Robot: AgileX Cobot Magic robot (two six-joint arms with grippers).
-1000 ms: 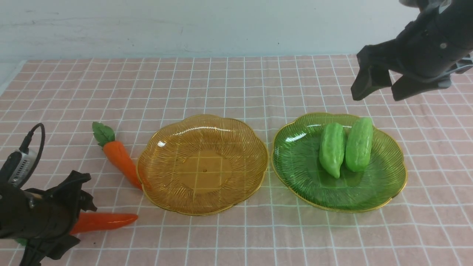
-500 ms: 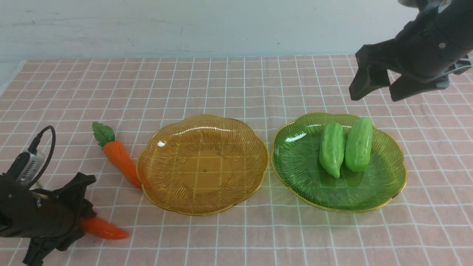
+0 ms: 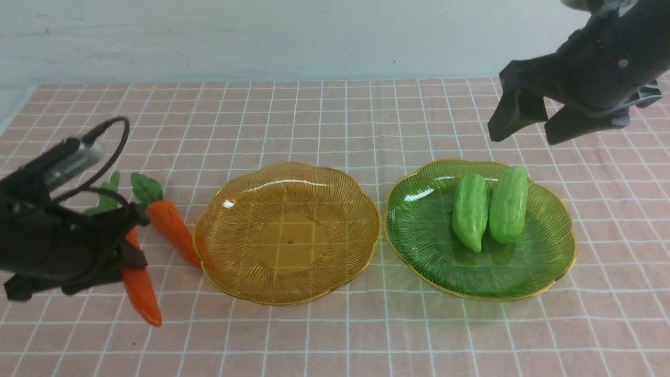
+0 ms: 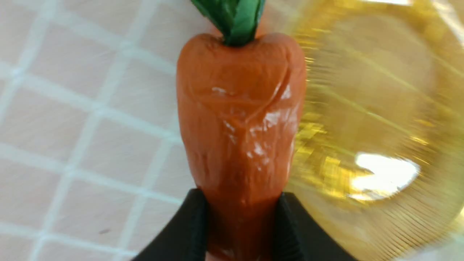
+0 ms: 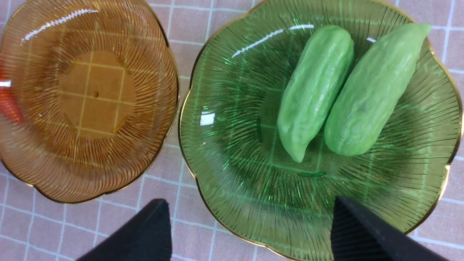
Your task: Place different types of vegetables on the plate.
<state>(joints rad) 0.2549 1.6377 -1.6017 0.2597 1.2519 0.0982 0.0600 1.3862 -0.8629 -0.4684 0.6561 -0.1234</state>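
Note:
My left gripper (image 3: 131,250) is shut on an orange carrot (image 3: 140,287) and holds it off the cloth, tip down, left of the amber plate (image 3: 287,241). In the left wrist view the carrot (image 4: 239,119) sits between the black fingers (image 4: 194,224), with the blurred amber plate (image 4: 362,108) beside it. A second carrot (image 3: 170,228) lies on the cloth against the amber plate's left rim. Two light-green gourds (image 3: 470,205) (image 3: 507,203) lie side by side in the green plate (image 3: 429,235). My right gripper (image 3: 523,124) is open and empty, high above that plate's far edge (image 5: 249,199).
The two plates stand side by side on a pink checked cloth (image 3: 335,120). The amber plate (image 5: 90,163) holds nothing. In the right wrist view the gourds (image 5: 313,90) (image 5: 373,90) lie in the green plate (image 5: 224,174). A pale wall runs behind the table.
My left gripper has lifted the carrot from the front-left cloth and moved farther from me; the carrot swung from lying sideways to pointing down. My right gripper drifted slightly left.

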